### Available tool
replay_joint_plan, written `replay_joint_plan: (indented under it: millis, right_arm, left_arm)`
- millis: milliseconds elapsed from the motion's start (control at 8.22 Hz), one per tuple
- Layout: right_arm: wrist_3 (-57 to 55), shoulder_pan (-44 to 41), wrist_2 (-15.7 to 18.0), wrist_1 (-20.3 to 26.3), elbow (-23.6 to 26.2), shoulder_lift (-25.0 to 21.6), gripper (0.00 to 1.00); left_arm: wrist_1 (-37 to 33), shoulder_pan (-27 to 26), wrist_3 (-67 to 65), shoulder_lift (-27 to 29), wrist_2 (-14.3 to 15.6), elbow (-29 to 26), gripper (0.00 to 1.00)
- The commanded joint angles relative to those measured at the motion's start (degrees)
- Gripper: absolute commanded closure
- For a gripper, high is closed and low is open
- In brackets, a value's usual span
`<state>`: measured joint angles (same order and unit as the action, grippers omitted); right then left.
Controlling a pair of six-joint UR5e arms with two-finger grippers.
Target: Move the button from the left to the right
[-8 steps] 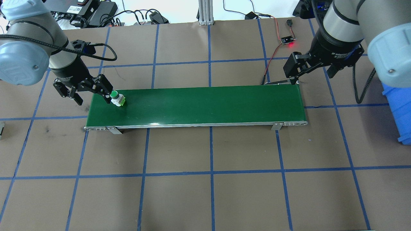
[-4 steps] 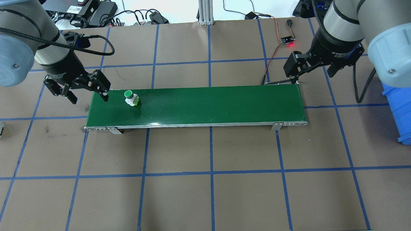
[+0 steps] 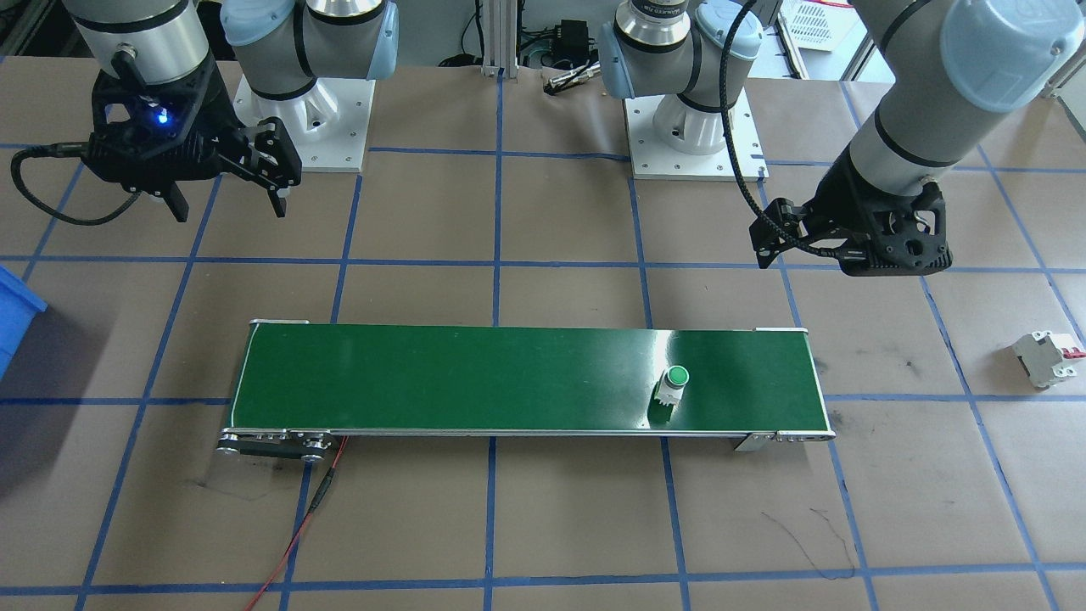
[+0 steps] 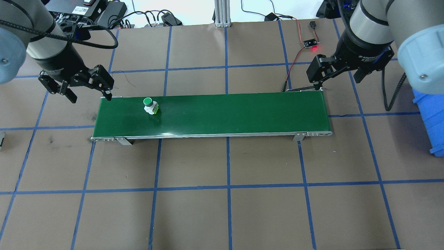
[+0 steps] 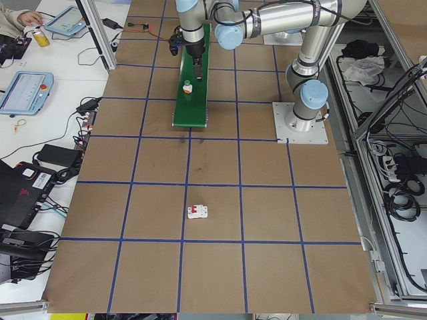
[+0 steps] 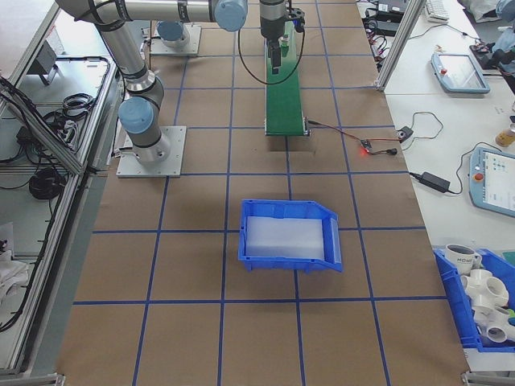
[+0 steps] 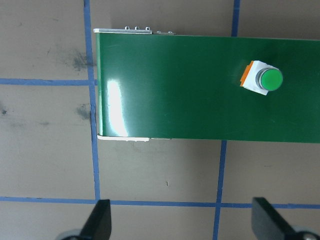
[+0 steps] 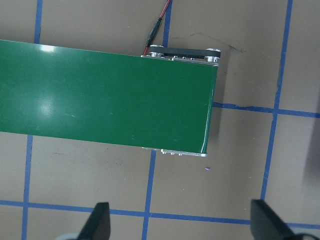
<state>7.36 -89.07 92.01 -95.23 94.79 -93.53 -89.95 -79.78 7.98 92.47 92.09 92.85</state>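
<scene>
Tabletop (image 4: 222,208): brown paper-covered surface with a grid of blue tape lines is carrying everything; both arms are hanging over its far half in the overhead view.
Conveyor (image 4: 242,114): long, flat green belt in a metal frame is lying with its long axis running from the robot's left to its right, a red wire leading off its right end.
Left end effector (image 4: 88,91): black two-finger tool is hovering just off the belt's left end, empty, with its fingers standing wide apart; its wrist camera shows the two tips spread with only tabletop between them.
Right end effector (image 4: 317,85): black two-finger tool is waiting above the far edge of the belt's right end, likewise spread and holding nothing.
Circuit breaker (image 3: 1049,357): white boxy unit with a red lever is lying on the tabletop well off to the robot's left.
Button (image 4: 150,105): small switch with a round green cap, white body and light-green base is standing upright on the belt near its left end.
Key relation: the button is lying near the left end effector and well apart from the right one, almost the whole belt between them, along the belt's long axis; judging from this, the right arm will be taking it once it arrives at that end.
</scene>
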Motion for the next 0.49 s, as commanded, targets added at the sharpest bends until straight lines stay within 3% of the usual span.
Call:
replay_joint_plan:
  millis: [0,365]
  right_arm:
    - [-0.1,0.6,-0.7,-1.4,-3.0,4.2,0.00]
    - [-0.2,1.2,-5.9,-3.2,-3.0,10.3,0.00]
  left_arm:
    - [-3.3,0.0,0.0,-1.2,0.0,-0.5,0.00]
    - [-4.0,0.0,-0.2,-1.7,-0.6,-0.5,0.00]
